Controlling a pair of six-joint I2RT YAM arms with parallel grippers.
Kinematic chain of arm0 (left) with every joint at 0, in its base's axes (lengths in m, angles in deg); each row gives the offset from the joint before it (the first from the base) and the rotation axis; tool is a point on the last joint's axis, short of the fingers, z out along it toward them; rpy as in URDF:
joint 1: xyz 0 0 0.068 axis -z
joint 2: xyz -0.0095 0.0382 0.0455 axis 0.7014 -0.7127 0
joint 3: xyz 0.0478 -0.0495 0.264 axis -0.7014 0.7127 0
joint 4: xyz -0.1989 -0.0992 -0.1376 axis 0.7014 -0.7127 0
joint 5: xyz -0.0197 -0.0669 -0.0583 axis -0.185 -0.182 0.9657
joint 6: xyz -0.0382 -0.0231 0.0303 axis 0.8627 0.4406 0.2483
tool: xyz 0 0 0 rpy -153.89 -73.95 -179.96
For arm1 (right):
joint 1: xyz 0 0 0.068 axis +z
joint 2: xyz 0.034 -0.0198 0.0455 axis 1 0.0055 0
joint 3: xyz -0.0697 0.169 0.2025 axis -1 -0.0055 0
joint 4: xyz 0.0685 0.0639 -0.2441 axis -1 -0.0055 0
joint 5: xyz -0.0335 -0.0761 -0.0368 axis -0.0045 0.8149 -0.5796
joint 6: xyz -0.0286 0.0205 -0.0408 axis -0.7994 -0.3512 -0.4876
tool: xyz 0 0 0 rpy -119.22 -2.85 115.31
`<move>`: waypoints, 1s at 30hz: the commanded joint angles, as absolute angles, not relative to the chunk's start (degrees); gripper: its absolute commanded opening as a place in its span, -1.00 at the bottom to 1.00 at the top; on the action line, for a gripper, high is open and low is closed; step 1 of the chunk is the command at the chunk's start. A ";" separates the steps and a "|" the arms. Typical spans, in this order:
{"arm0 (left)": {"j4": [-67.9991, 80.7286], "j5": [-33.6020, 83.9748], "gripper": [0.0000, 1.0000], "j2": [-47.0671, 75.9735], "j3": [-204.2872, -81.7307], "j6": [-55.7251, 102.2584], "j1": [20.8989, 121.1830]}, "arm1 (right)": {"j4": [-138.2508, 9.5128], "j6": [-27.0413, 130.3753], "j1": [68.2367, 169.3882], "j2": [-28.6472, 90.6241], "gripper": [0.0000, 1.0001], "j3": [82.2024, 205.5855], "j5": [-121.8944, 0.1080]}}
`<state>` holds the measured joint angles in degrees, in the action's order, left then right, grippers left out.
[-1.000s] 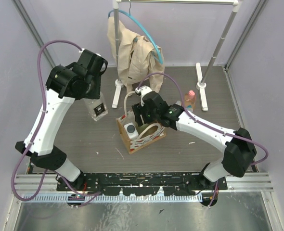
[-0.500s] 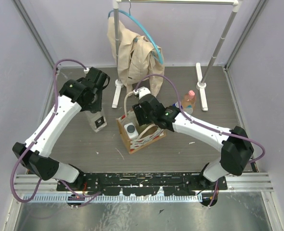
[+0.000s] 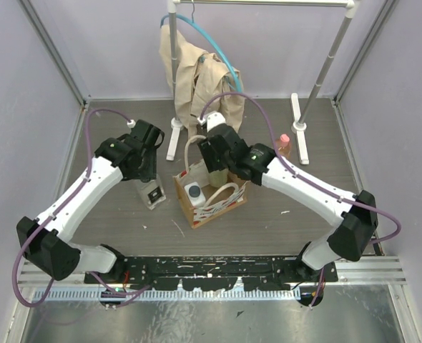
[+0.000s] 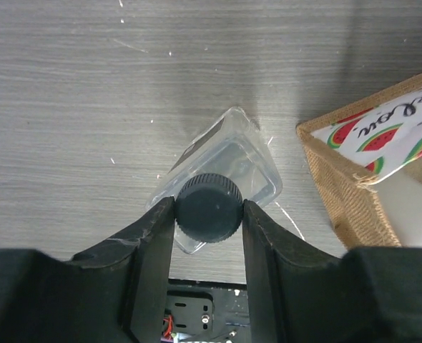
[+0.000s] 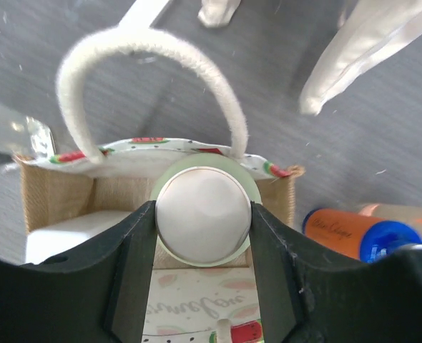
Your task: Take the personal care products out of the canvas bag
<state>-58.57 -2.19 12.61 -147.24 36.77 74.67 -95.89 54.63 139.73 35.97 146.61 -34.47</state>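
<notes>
**Cap grasps keep both bottles upright.**
Left pincer (image 4: 209, 207) pinches the dark-capped clear bottle (image 4: 229, 161), standing on the counter (image 4: 89, 86) beside the canvas bag (image 4: 340, 179); right pincer (image 5: 204, 214) pinches the cream-lidded bottle (image 5: 204, 207) at the bag's mouth, ready for vertical withdrawal.

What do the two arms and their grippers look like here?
Both the left arm and right arm have white link shells and black joint housings. A purple cable loops off each. The left gripper and right gripper have thick matte-black fingers.
</notes>
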 commanded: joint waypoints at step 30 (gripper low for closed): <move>-58.63 10.37 0.43 7.09 -167.87 38.31 86.21 | -80.40 52.53 121.45 25.94 -0.63 145.35 -30.90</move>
